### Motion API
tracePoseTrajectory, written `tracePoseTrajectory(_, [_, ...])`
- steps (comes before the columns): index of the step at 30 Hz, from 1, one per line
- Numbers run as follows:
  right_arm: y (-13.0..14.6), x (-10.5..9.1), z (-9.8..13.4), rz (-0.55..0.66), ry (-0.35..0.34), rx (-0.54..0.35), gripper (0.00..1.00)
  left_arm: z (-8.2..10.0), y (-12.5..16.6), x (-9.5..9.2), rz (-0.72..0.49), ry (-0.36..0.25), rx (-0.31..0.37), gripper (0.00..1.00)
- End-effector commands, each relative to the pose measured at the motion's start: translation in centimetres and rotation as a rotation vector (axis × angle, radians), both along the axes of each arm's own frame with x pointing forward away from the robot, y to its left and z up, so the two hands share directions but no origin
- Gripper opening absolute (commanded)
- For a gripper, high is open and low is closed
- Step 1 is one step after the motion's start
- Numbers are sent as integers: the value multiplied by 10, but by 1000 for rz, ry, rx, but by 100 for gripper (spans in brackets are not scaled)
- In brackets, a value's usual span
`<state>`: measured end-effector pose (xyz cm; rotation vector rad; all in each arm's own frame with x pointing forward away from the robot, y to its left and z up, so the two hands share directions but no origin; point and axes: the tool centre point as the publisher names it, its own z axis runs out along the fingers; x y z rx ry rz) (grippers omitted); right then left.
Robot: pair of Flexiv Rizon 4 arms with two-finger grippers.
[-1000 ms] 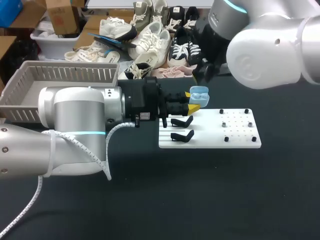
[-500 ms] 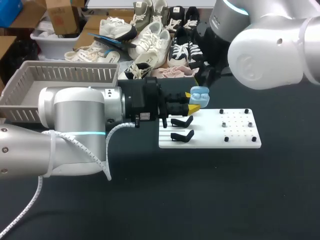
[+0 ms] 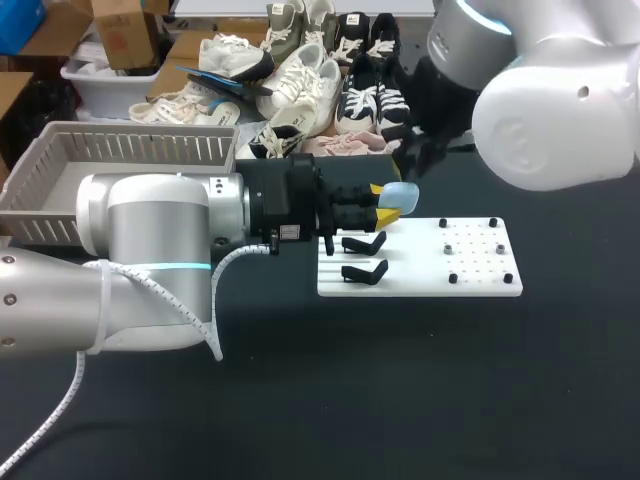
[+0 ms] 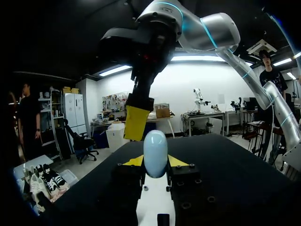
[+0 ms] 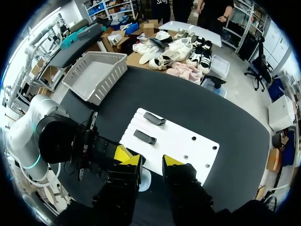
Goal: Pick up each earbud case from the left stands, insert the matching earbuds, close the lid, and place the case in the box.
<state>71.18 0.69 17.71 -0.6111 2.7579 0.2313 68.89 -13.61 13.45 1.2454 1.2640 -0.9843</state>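
Observation:
A pale blue earbud case [image 3: 402,193] with its lid down is held over the white stand board's [image 3: 480,285] far left corner, my left gripper [image 3: 388,202] shut on it. In the left wrist view the case [image 4: 155,151] stands upright between the two yellow tips of that gripper [image 4: 155,162]. My right gripper [image 3: 414,158] hangs just above and behind the case, and one of its yellow fingers [image 4: 136,122] shows close over the lid. In its own view the right gripper [image 5: 149,162] is open with nothing between its fingers, and the case [image 5: 144,180] lies just beneath them.
Two black stands [image 3: 365,243] [image 3: 364,271] sit bare on the board's left half, with small black pegs [image 3: 470,245] on its right half. A grey slatted basket [image 3: 60,170] stands at the table's far left, behind my left arm.
The case's lid, open with earbuds showing a second ago, is now down. My right arm has moved a little to the right. The left arm has not moved.

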Motion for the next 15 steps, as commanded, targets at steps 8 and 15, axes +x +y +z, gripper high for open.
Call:
tracePoseTrajectory(8, [-11,-12,5,-42,-28,15,26,0,0,0,2,-1,1,0])
tracePoseTrajectory(15, [-29,-15,19,-95,-66,34,26,3,4,4,-6,-9,2,0])
